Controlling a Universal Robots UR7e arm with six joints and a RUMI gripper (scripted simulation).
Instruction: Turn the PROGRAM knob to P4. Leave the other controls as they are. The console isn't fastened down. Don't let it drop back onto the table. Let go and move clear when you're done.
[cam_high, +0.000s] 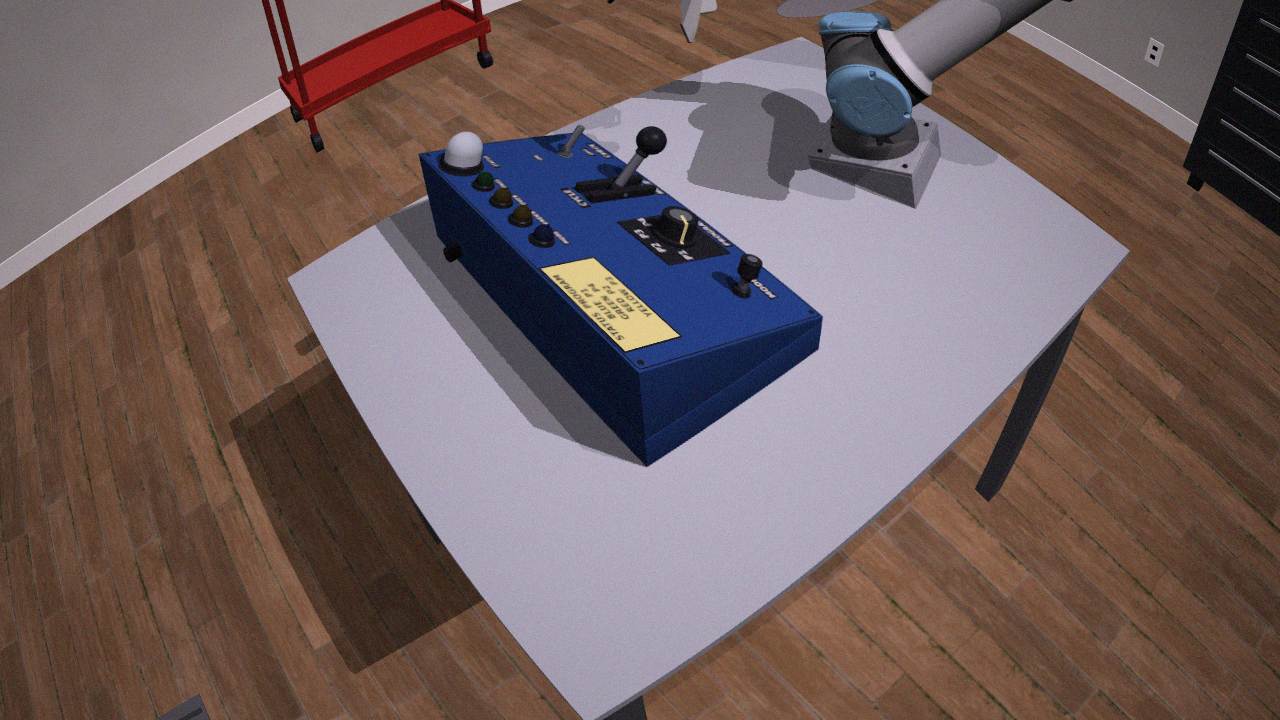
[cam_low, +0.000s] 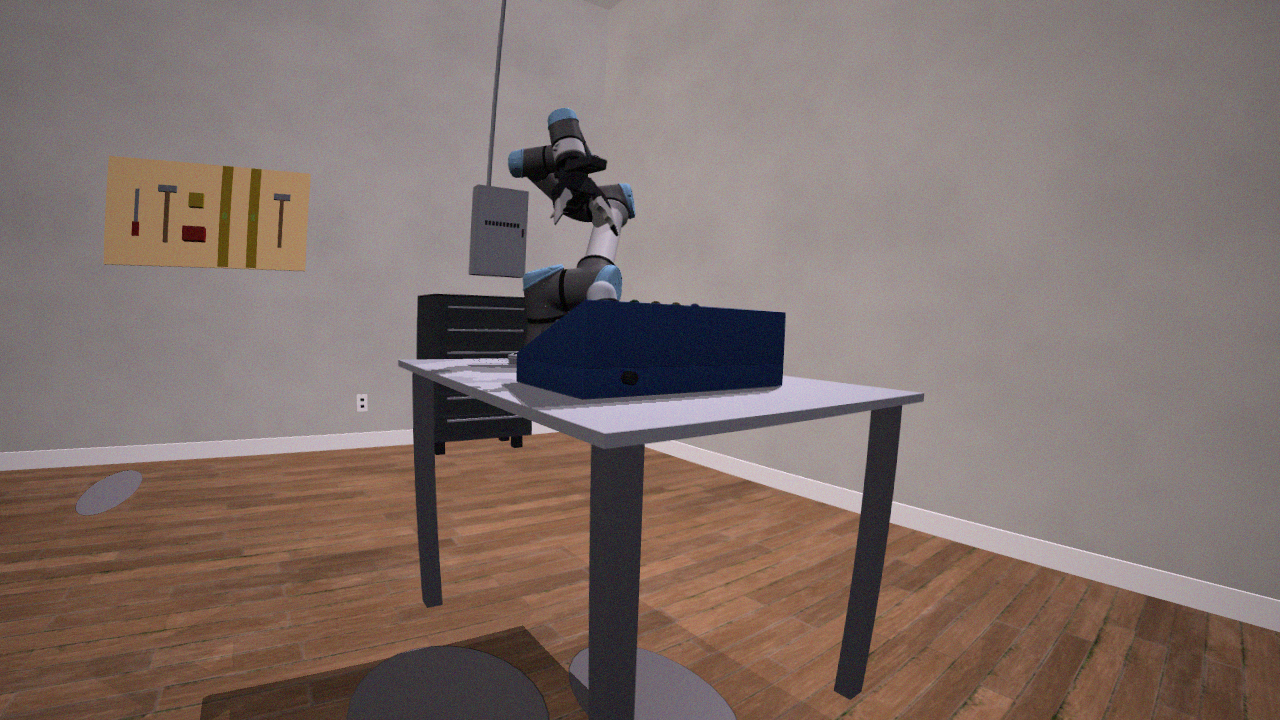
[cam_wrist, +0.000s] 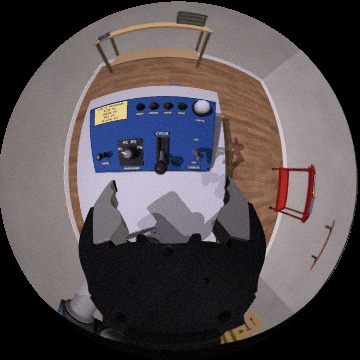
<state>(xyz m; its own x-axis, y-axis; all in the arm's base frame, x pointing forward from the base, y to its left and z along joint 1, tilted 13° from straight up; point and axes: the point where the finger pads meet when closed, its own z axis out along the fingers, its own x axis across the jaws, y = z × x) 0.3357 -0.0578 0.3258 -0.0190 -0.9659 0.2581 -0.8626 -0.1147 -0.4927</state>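
The blue console (cam_high: 617, 277) sits on the grey table. Its black PROGRAM knob (cam_high: 675, 223) with a yellow pointer stands on a black plate with P labels; it also shows in the wrist view (cam_wrist: 128, 152). My gripper (cam_wrist: 170, 179) is open and empty, high above the table's near side of the console in the wrist view. In the exterior view the gripper (cam_low: 586, 204) hangs well above the console (cam_low: 653, 349). In the top view only one fingertip (cam_high: 691, 17) shows at the top edge.
On the console are a CYCLE lever (cam_high: 637, 156), a toggle switch (cam_high: 571, 141), a MODE switch (cam_high: 745, 271), a white dome lamp (cam_high: 463, 150), several round lamps (cam_high: 510, 205) and a yellow label (cam_high: 608, 304). The arm's base (cam_high: 872, 143) stands behind. A red cart (cam_high: 375, 53) is on the floor.
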